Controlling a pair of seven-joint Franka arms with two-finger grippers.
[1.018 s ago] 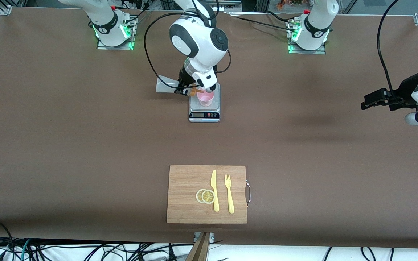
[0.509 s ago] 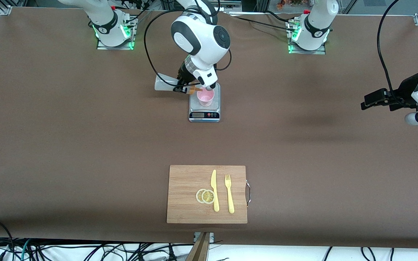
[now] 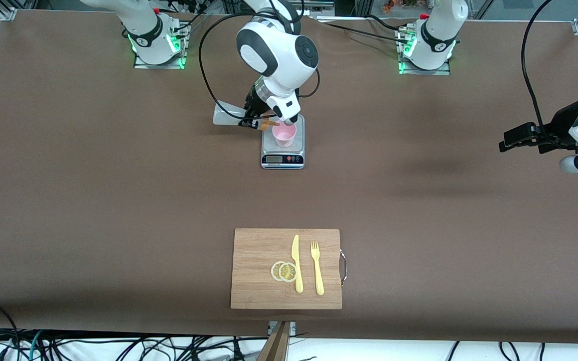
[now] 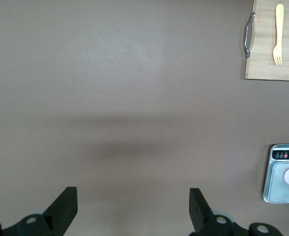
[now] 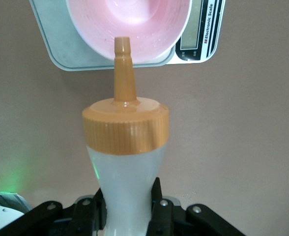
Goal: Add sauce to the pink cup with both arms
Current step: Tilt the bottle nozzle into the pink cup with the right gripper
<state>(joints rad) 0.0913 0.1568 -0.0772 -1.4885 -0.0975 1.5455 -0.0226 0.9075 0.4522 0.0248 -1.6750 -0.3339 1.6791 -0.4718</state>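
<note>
The translucent whitish plastic squeeze bottle (image 5: 125, 172) lies tipped, its orange nozzle (image 5: 123, 69) over the round light-pink plastic cup (image 3: 284, 134) on the silver scale (image 3: 282, 153). The right gripper (image 3: 252, 119) is clenched on the bottle. The left gripper (image 4: 133, 211) waits, fingers spread wide and holding nothing, over bare brown table (image 3: 118, 200).

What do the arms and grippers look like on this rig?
Both arms are glossy white jointed shells with black joint rings and round black end caps. Loose black cables loop along them. Green lights glow at each base. The left gripper and right gripper are black, each with two fingers; the left wrist view shows wedge-shaped fingers.
</note>
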